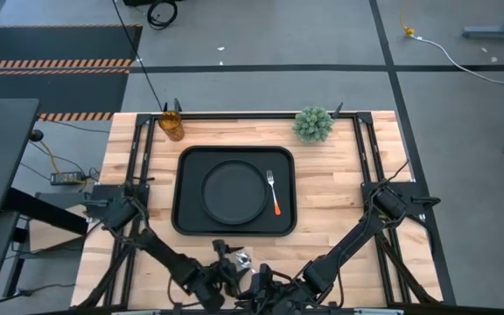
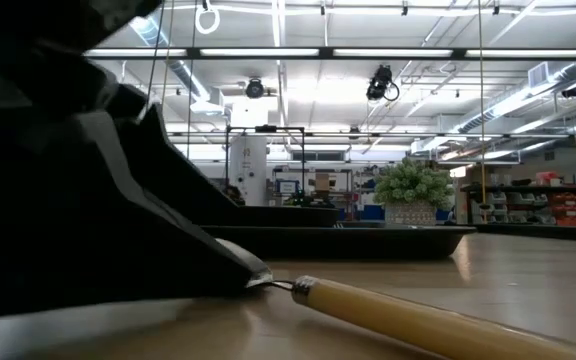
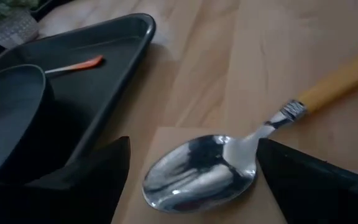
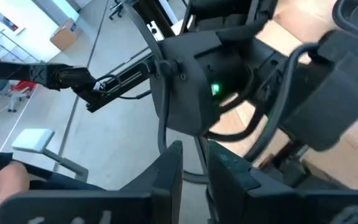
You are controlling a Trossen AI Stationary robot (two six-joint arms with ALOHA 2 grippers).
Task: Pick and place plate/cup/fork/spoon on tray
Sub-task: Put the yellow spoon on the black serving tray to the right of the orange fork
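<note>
The spoon [image 3: 204, 171], with a silver bowl and a pale yellow handle [image 2: 418, 318], lies flat on the table near its front edge. My left gripper [image 3: 191, 180] is low over it and open, one finger on each side of the bowl; it also shows in the high view [image 1: 232, 267]. The black tray [image 1: 191, 219] holds the round plate [image 1: 233, 191] and the fork [image 1: 273, 192]. The amber cup [image 1: 171, 125] stands at the table's far left. My right gripper [image 4: 194, 177] is slightly open and empty at the front edge, beside the left arm. My left gripper comes down on the spoon slanting from the near side, its open fingers across the bowl end. One fingertip [image 2: 253, 272] stands right at the spoon's neck [image 2: 283, 285]; I cannot tell whether it touches. The spoon lies flat on the table.
A spiky green plant [image 1: 313, 124] in a pot stands at the back, right of the tray. The tray's near rim [image 3: 123, 68] is close beyond the spoon. Bare wood lies to the tray's right. A person's hand [image 4: 5, 177] shows beyond the table.
</note>
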